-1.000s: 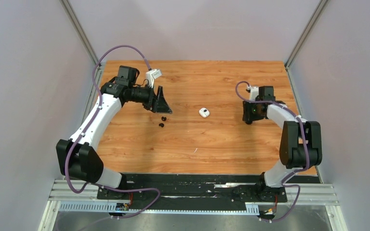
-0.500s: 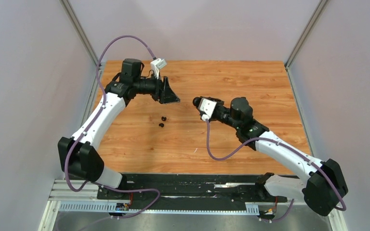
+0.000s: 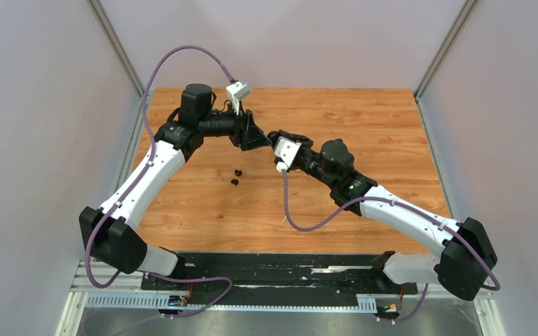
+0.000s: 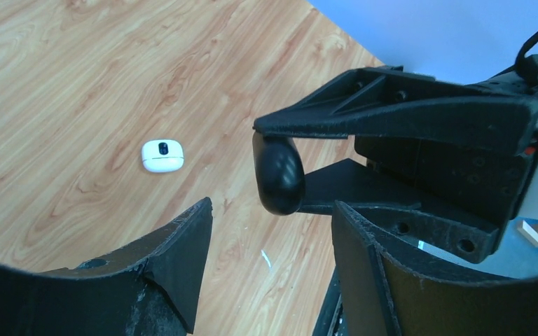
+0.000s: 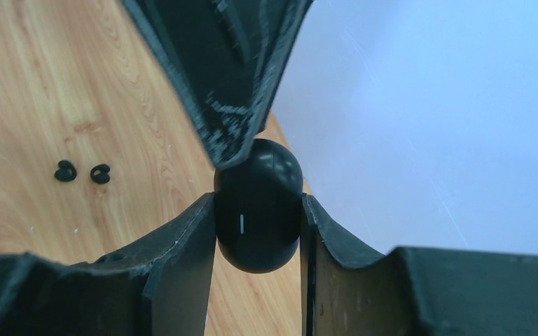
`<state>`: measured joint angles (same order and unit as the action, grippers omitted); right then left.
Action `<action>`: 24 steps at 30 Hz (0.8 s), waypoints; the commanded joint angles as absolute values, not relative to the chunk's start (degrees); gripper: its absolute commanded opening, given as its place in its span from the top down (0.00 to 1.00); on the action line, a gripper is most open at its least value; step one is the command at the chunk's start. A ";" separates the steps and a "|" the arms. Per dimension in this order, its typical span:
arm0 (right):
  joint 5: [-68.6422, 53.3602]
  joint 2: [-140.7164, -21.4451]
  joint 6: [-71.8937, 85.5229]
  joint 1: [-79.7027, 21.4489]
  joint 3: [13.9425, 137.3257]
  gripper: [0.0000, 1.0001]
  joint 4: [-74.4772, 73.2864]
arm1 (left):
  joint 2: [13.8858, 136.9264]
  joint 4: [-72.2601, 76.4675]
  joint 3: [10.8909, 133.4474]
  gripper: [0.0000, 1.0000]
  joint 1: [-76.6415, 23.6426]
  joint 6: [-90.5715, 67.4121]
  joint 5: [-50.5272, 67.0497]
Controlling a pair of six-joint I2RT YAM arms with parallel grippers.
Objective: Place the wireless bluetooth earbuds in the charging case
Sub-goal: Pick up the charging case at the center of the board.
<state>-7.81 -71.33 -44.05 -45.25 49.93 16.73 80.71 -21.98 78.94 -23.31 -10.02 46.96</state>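
Note:
My right gripper [image 5: 258, 204] is shut on a black pebble-shaped charging case [image 5: 258, 213] with a small light line on its front, held above the table. In the top view the right gripper [image 3: 274, 136] meets my left gripper [image 3: 260, 140] tip to tip at the table's middle back. The left gripper [image 4: 272, 210] is open, with the black case [image 4: 278, 175] just ahead of its jaws. Neither left finger [image 5: 231, 105] touches the case. Two tiny black earbuds [image 3: 235, 176] lie side by side on the wood, also seen in the right wrist view [image 5: 82, 172].
A small white rounded case with a dark patch [image 4: 162, 155] lies on the wooden table [image 3: 364, 112]; in the top view the right arm covers it. Grey walls stand on three sides. A purple cable [image 3: 301, 224] hangs from the right wrist.
The right arm has swung from the table's right side to the middle, bringing the black case to the left gripper. The left gripper has moved right and its jaws have narrowed a little.

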 commanded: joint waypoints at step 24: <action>-5.89 -72.07 -42.04 -47.74 53.31 1.00 20.72 | 84.42 -14.81 80.73 0.42 -24.43 -12.71 52.41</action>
